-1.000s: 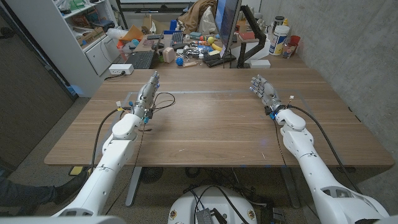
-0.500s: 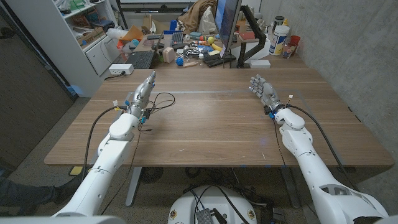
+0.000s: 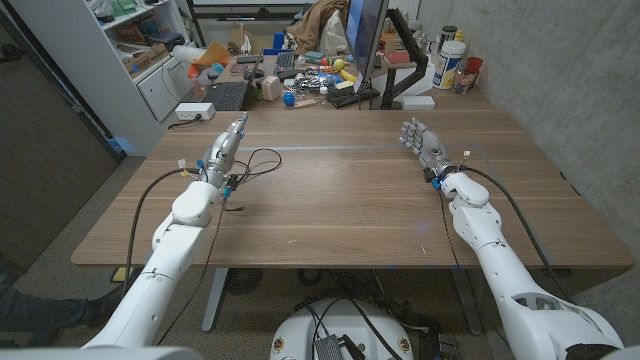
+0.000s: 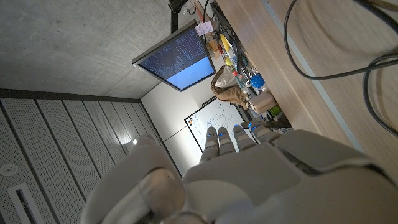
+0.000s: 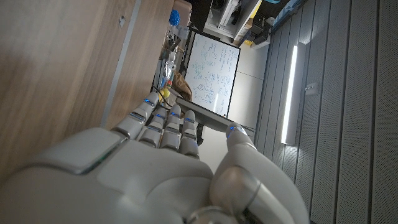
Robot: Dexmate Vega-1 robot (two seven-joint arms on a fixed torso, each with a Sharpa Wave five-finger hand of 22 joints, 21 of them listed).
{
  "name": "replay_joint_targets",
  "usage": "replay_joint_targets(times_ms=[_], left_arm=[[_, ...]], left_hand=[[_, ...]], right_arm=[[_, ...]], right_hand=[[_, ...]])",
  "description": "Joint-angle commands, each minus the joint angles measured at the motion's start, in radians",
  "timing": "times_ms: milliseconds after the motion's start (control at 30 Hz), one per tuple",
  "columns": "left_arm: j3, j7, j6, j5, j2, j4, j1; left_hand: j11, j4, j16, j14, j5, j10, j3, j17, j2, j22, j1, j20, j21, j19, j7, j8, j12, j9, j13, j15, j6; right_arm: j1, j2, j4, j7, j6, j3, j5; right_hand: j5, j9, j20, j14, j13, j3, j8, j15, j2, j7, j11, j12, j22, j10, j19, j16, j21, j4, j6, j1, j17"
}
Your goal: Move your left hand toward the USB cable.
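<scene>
— What sits toward the bench's [image 3: 330, 215] left edge?

— The left hand [image 3: 224, 150], fingers [image 3: 238, 128] straight and together, reaching toward the far edge and grasping nothing. In the left wrist view the same hand [image 4: 249, 180] shows its palm side, fingertips [image 4: 224, 132] extended side by side.

— And the USB cable [image 3: 262, 158]?

— Just beside that hand, on its inner side, lying on the wood in a thin black loop in the bench's left half, nearer the far edge than the near one. The left wrist view catches it as dark curves [image 4: 329, 68] across the wood. Whether the hand touches it, I cannot tell.

— Anything past the middle?

— Along the far edge there is a keyboard [image 3: 227, 96], a clutter of small colourful items [image 3: 315, 83] and a monitor [image 3: 366, 40] on its stand.

— And toward the right edge?

— The right hand [image 3: 423, 143], standing with palm turned inward, fingers [image 3: 411, 129] loosely spread and lightly bent, released and holding nothing. A black cable [image 3: 505, 200] runs along its forearm. The right wrist view shows the hand [image 5: 161, 168] from the palm side, fingers [image 5: 163, 121] extended over bare wood.
</scene>
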Motion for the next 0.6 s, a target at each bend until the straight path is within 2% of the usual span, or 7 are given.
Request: replay_joint_targets(times_ms=[33,600], left_arm=[[-0.007,0.017,0.016,0.039,0.019,-0.026,0.012],[-0.015,0.053,0.037,0.119,0.052,-0.066,0.039]], left_hand=[[-0.001,-0.001,0.004,0.006,-0.003,0.007,-0.005,0.005,0.003,0.001,0.015,-0.026,0.000,-0.002,0.002,0.000,0.000,0.003,0.002,0.003,0.009],[-0.002,-0.003,0.004,0.009,-0.005,0.010,-0.007,0.005,0.006,0.001,0.021,-0.024,0.000,-0.002,0.002,0.000,-0.001,0.003,0.003,0.004,0.015]], right_arm=[[0.005,0.004,0.008,-0.003,0.005,0.002,-0.003],[-0.006,0.003,-0.002,-0.007,0.006,0.007,-0.001]], right_hand=[[0.005,0.006,-0.005,0.011,0.004,0.004,0.003,0.001,0.001,0.003,-0.002,0.000,0.002,0.011,0.006,0.007,-0.004,-0.001,0.010,0.006,0.004],[0.005,0.006,-0.005,0.011,0.004,0.004,0.003,0.001,0.002,0.004,0.002,-0.001,0.003,0.011,0.006,0.007,-0.005,-0.001,0.010,0.006,0.004]])
